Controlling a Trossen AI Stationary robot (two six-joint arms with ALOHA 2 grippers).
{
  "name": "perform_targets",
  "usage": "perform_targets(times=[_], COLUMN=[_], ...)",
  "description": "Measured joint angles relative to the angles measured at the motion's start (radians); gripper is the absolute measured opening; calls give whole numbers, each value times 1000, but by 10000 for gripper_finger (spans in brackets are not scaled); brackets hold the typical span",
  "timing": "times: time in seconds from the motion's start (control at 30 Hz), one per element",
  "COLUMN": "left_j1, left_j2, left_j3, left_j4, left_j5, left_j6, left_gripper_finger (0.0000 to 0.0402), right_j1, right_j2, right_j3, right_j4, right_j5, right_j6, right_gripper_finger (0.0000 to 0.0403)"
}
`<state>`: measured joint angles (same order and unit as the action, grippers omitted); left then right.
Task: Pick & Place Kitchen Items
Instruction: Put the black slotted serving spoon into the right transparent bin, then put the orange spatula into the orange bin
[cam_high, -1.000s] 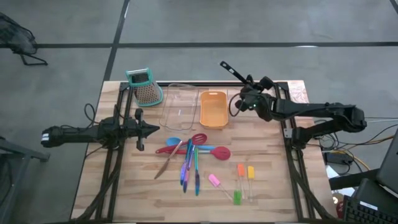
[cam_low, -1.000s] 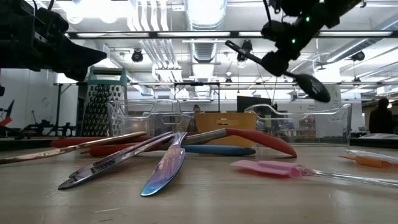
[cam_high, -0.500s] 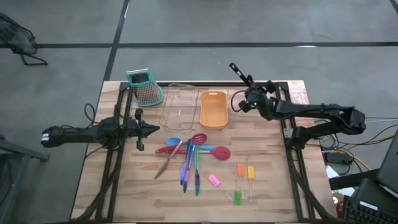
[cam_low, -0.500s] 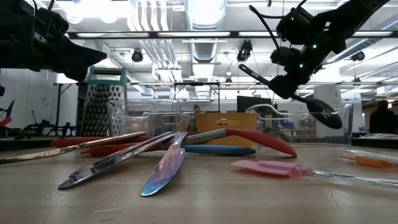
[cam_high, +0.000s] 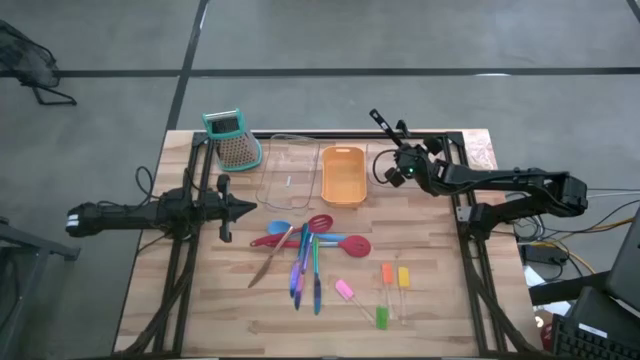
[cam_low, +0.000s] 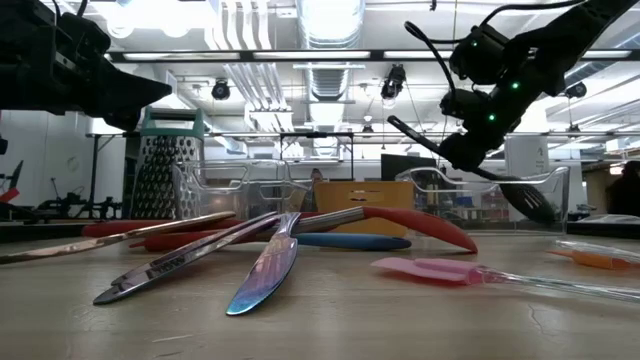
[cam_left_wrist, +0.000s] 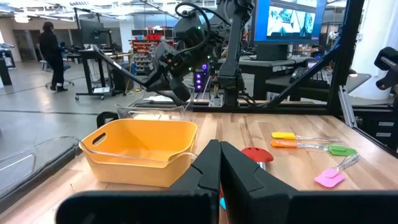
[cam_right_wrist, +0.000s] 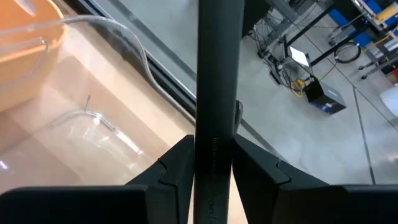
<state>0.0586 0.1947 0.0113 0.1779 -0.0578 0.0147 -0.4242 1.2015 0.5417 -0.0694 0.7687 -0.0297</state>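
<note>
Black spoon is clamped in the right gripper, held in the air at the back right of the table, just right of the orange tray. High view shows only the handle sticking out toward the back edge. Low view shows what that one hides: the spoon hangs tilted, bowl end lowest, in front of the clear tray. Right wrist view confirms the grip: both fingers pressed against the handle, with the clear tray rim and orange tray corner below. Left gripper waits at the left side of the table, fingers closed together with nothing between them, per left wrist view. Remaining utensils lie in a pile mid-table: red spatula, blue spoon, colored sticks. Small pink, orange and green pieces sit to the right of that pile. Grater stands at the back left corner.
</note>
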Motion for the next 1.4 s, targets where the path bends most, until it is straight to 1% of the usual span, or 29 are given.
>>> perform_targets(times=[0.17,0.33,0.57,0.67,0.77,1.0,1.13,1.27,1.4], left_j1=[0,0,0,0,0,0,0,0,0], left_j2=[0,0,0,0,0,0,0,0,0], left_j3=[0,0,0,0,0,0,0,0,0], left_j4=[2,2,1,0,-1,-1,0,1,2], left_j5=[0,0,0,0,0,0,0,0,0], left_j6=[0,0,0,0,0,0,0,0,0], left_gripper_finger=[5,5,5,5,5,5,5,5,5], right_j1=[-2,-2,-5,-9,-11,-11,-4,17,51], right_j2=[0,0,0,5,24,90,97,80,54], right_j3=[-12,-31,-54,-55,-55,-49,-40,-12,24], right_j4=[4,11,41,49,54,50,49,17,-51], right_j5=[-58,-65,-115,-118,-122,-126,-125,-121,-122], right_j6=[2,4,17,23,23,35,52,61,102], right_gripper_finger=[91,79,112,116,108,76,63,59,70])
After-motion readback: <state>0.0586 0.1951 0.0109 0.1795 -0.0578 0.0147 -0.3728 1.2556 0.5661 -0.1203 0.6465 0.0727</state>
